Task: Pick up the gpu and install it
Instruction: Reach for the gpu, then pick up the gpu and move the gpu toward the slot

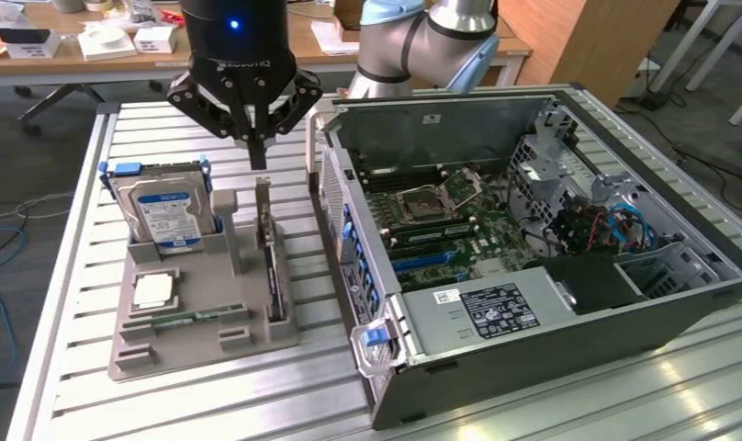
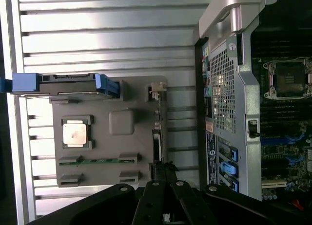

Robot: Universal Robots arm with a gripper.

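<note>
Faint pale lettering on the black body of the gripper (image 1: 258, 158) appears to read ROBOTIQ. The blue-and-white label on the hard drive (image 1: 169, 216), at 9 o'clock of the computer case (image 1: 567, 367), and the power supply (image 1: 494, 308) label carry unreadable print.

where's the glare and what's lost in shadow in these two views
exterior view: glare streaks on the metal table near the computer case; wrist view: table slats wash out pale, case interior is dim, the gpu reads as a dark strip
</note>
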